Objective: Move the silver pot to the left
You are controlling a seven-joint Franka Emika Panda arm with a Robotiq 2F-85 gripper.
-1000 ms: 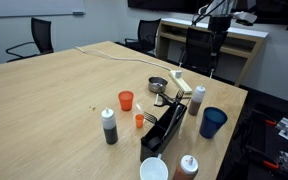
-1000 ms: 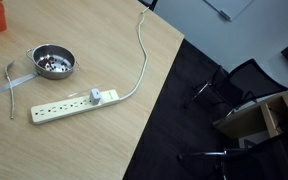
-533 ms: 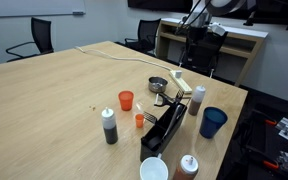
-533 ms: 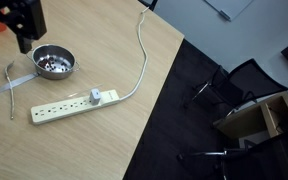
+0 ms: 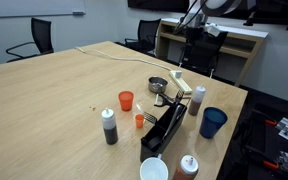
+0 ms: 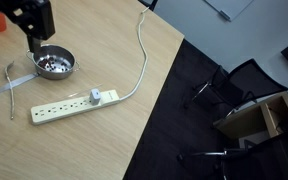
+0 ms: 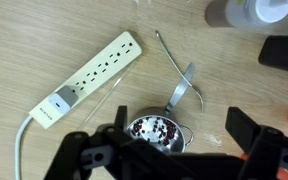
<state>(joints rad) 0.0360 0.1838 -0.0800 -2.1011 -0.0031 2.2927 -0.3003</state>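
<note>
The silver pot (image 7: 156, 130) is small, round and shiny, with dark red bits inside. It sits on the wooden table next to a white power strip (image 7: 88, 74). It also shows in both exterior views (image 6: 52, 63) (image 5: 158, 85). My gripper (image 7: 179, 137) is open and empty. It hangs above the pot, with one finger on each side of it in the wrist view. In an exterior view my gripper (image 6: 34, 40) is well above the pot, and in another it hangs high over the table's far end (image 5: 192, 42).
A metal utensil (image 7: 180, 82) lies by the pot, touching its rim. The power strip's cable (image 6: 144, 50) runs toward the table edge. An orange cup (image 5: 126, 100), blue cup (image 5: 214, 122), white cup (image 5: 154, 168), several bottles and a black holder (image 5: 165, 126) stand nearby.
My arm has swung in over the table. The gripper came into the close exterior view and moved a little right, ending up over the pot. The pot has not moved.
</note>
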